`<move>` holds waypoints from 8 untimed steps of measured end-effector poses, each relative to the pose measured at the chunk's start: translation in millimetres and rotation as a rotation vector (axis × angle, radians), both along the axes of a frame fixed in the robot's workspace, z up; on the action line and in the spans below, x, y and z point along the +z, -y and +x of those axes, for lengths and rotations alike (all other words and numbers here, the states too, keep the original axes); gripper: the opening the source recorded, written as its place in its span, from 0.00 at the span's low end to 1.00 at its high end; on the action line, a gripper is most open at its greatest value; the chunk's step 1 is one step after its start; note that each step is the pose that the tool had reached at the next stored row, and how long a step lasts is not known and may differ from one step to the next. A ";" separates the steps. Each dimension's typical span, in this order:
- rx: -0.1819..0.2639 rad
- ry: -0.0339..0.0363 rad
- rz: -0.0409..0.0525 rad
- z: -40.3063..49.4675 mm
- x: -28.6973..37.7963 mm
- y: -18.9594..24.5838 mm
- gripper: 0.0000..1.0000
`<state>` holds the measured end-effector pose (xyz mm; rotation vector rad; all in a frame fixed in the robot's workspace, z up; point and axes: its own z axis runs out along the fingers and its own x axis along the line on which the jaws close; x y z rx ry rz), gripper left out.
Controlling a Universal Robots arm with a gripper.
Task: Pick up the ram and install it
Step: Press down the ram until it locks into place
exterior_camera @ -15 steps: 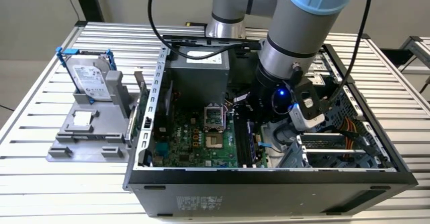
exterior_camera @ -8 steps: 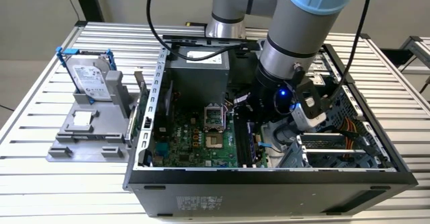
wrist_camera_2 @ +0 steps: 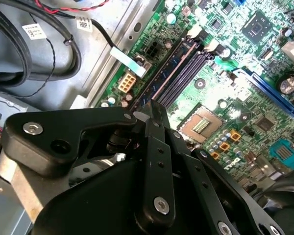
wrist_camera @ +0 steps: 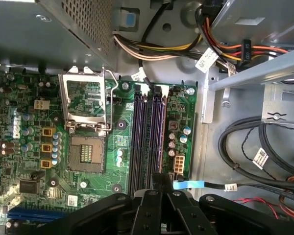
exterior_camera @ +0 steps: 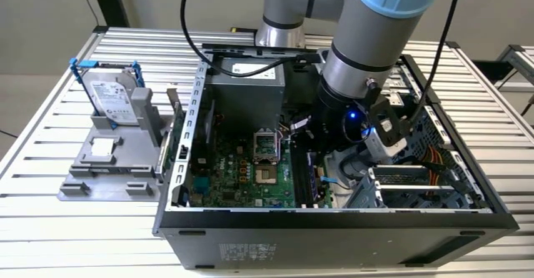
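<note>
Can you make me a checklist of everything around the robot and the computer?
Surface: slatted metal table, carrying an open computer case.
Job's things: the long memory slots lie side by side on the green motherboard; I cannot tell the ram apart from them.
Clutter: a hard drive in a blue frame stands upright on a grey stand, at the exterior view's left of the case.
Grippers: the gripper is inside the case, over one end of the slots.
Cables: black cables hang from the arm; coloured wires run inside the case.
Surroundings: a plain floor and a second metal frame.
</note>
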<state>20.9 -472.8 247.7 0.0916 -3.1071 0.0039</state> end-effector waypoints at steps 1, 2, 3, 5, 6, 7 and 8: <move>0.007 0.0000 0.0000 0.0 0.0 0.0 0.00; 0.014 0.0000 0.0000 0.0 0.0 0.0 0.00; 0.021 0.0000 0.0000 0.0 0.0 0.0 0.00; 0.039 0.0000 0.0000 0.0 0.0 0.0 0.00; 0.048 0.0000 0.0000 0.0 0.0 0.0 0.00; 0.057 0.0000 0.0000 0.0 0.0 0.0 0.00; 0.066 0.0000 0.0000 0.0 0.0 0.0 0.00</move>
